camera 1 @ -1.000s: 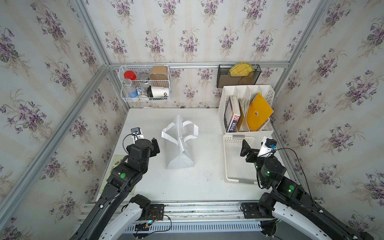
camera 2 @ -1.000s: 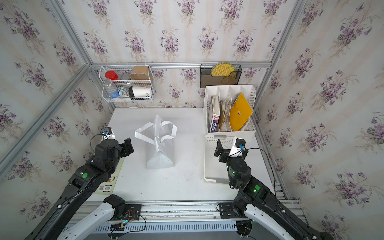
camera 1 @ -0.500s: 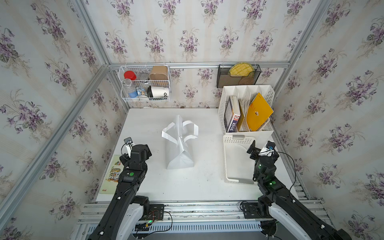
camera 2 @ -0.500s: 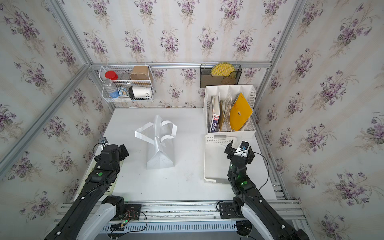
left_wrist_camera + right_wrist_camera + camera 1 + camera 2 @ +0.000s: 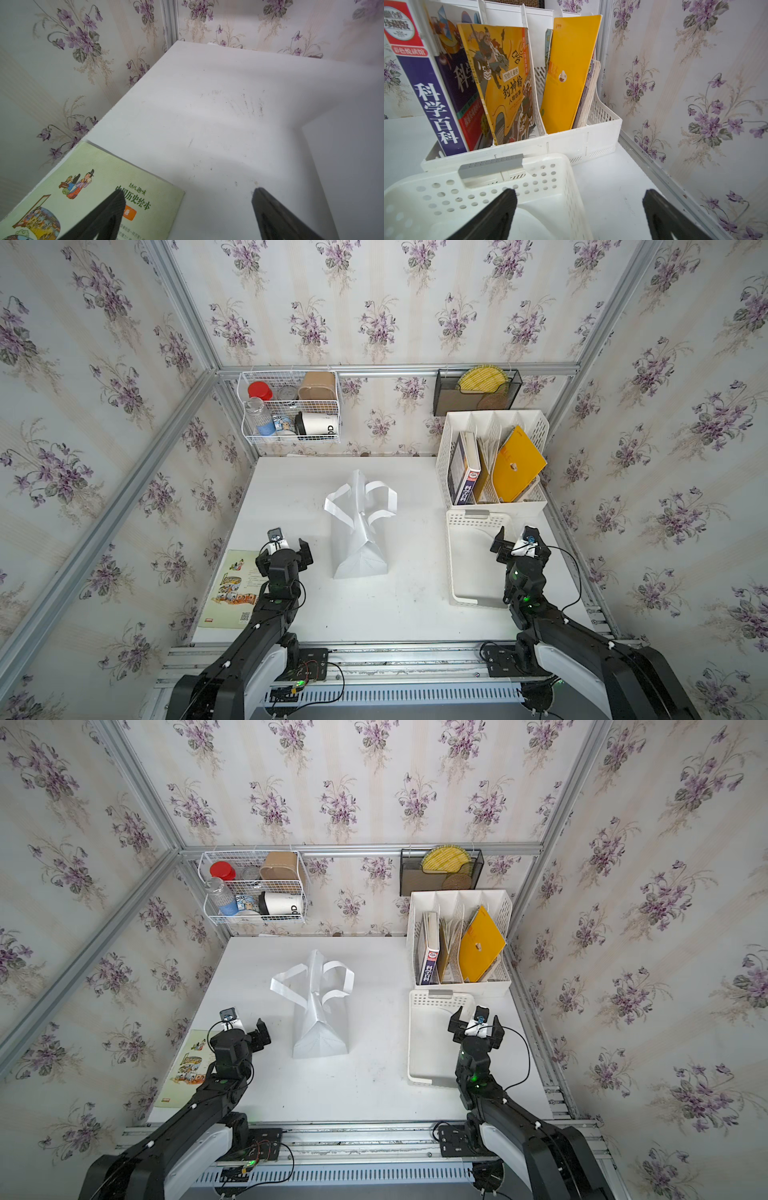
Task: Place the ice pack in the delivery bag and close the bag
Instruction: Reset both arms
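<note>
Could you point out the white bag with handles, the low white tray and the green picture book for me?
delivery bag (image 5: 360,547): in a top view, on its creased side.
white tray (image 5: 461,524): in a top view, on its perforated far wall.
green picture book (image 5: 99,166): left wrist view, on its cover.

mock home booth: floral wallpaper (image 5: 374,302), aluminium frame (image 5: 395,369).

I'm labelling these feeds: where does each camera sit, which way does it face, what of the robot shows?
Top views: high over the table's front edge, looking down toward the back wall; both arms, left gripper, right gripper, delivery bag.
Left wrist: on the left arm, facing the picture book, table and wall corner; open fingertips show.
Right wrist: on the right arm, facing the perforated tray and book rack; open fingertips show.
Shared: both top views also show book, tray and rack.
</note>
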Available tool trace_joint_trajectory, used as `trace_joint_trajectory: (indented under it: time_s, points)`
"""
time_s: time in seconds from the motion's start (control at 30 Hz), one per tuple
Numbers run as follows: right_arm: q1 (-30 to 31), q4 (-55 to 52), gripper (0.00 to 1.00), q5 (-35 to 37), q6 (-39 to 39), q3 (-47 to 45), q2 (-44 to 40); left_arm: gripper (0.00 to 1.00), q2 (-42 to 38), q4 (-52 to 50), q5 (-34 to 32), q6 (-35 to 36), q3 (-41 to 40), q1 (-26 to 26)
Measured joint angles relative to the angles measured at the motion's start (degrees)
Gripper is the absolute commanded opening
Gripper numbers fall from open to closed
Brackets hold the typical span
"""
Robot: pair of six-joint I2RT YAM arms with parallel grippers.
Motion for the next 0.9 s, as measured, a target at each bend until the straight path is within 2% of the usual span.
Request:
trace_joint_trajectory:
  time_s: [0.23,0.5,0.7,0.9]
  points:
    - [-4.59,9.88,1.00,-4.98,1.20,-0.44,9.29,0.99,9.97,10.62,4.66,2.82,3.30,0.46]
    - [-6.25,13.62,1.00,-14.73,-1.27,4.11,16.83,0.99,20.57,25.07,8.24,5.44,3.17,2.45]
    - [-7.85,14.43,1.00,-22.05,-2.14,6.71,20.06,0.99,35.63,41.18,11.37,5.44,0.96,5.97]
    - [-11.10,20.04,0.99,-28.13,-1.25,6.05,26.93,0.99,36.50,47.82,13.84,4.11,0.74,7.41]
